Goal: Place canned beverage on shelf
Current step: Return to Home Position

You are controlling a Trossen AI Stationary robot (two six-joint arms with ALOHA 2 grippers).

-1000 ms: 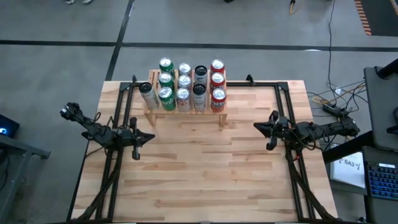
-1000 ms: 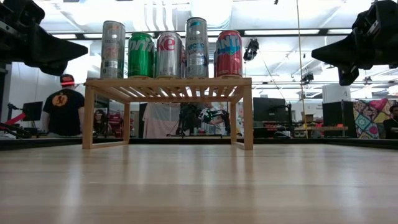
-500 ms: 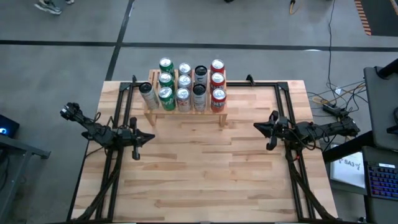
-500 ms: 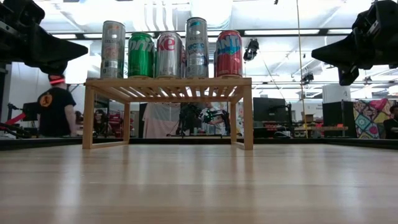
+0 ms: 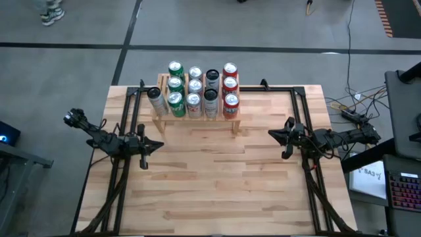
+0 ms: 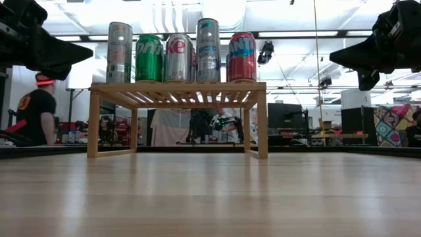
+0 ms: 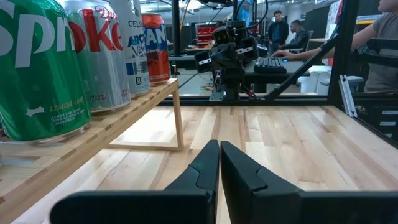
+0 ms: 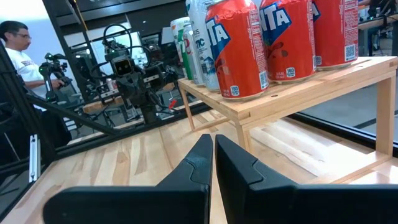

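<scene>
The low light-wood shelf (image 5: pixel 197 117) stands at the table's far edge, left of the middle, on its short side legs (image 6: pixel 93 125). Several cans (image 5: pixel 194 89) stand upright in rows on its slatted top: green, silver, black and red. One silver can (image 5: pixel 156 102) stands at the shelf's left end. My left gripper (image 5: pixel 160 145) is shut and empty, above the table left of the middle. My right gripper (image 5: pixel 271 135) is shut and empty, right of the middle. Both point inward; the shelf and cans also show in the left wrist view (image 7: pixel 93 134) and the right wrist view (image 8: pixel 298 87).
Black frame rails (image 5: pixel 131 118) run along the table's left and right sides (image 5: pixel 299 112). Bare plank tabletop (image 5: pixel 217 178) lies between the arms and toward the near edge. People stand in the room beyond (image 6: pixel 36 108).
Neither arm nor any can has moved. A person in the room behind the table has walked toward the left of the low view.
</scene>
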